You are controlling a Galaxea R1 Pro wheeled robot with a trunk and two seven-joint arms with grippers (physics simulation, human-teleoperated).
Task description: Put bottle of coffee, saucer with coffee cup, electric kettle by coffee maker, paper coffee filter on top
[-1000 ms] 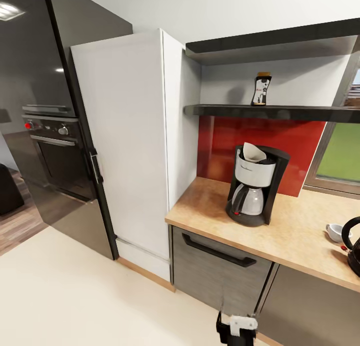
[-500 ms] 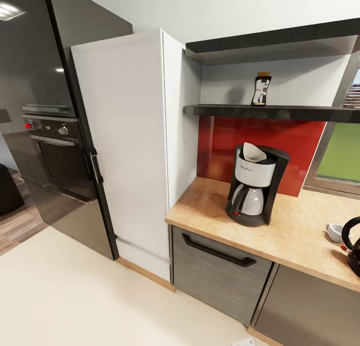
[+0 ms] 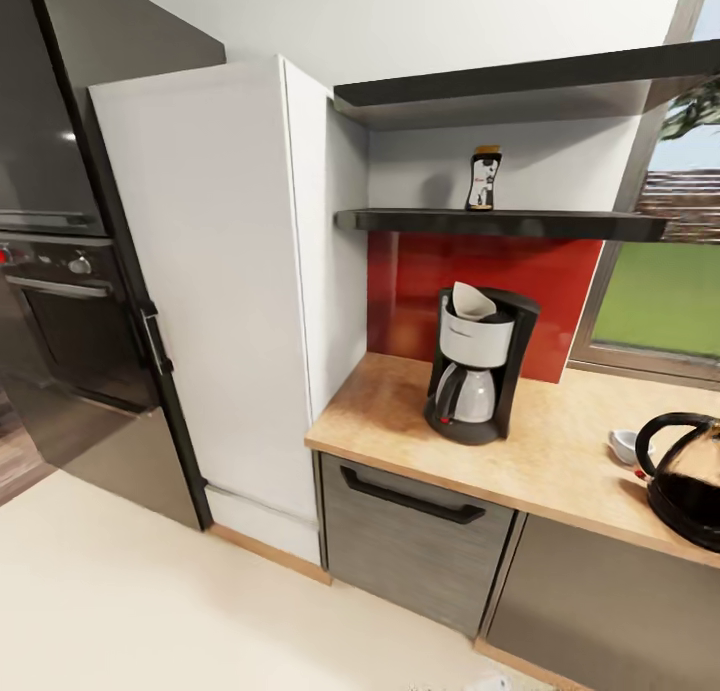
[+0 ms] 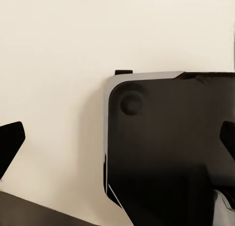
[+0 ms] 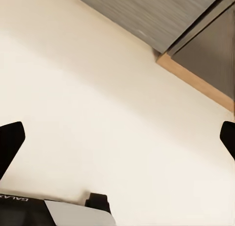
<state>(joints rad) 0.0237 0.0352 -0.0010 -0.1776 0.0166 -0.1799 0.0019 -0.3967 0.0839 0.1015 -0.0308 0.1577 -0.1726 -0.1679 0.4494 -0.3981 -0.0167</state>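
Now a kitchen countertop (image 3: 560,471) is carrying a coffee maker (image 3: 475,366).
Filter (image 3: 470,301) is sitting atop it; both pincers (image 4: 117,138) (image 5: 117,138) are hanging spread apart over floor.

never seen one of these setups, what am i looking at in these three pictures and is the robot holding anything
These are simulator renders from a wheeled two-armed robot. The big picture comes from its head camera, facing a kitchen. On the tan wooden countertop stands a black and silver coffee maker with a white paper filter on top, a black electric kettle and a small white cup. A coffee bottle sits on the dark shelf. The other two pictures come from wrist cameras, pointing at the cream floor. The left gripper and right gripper are open, holding nothing.
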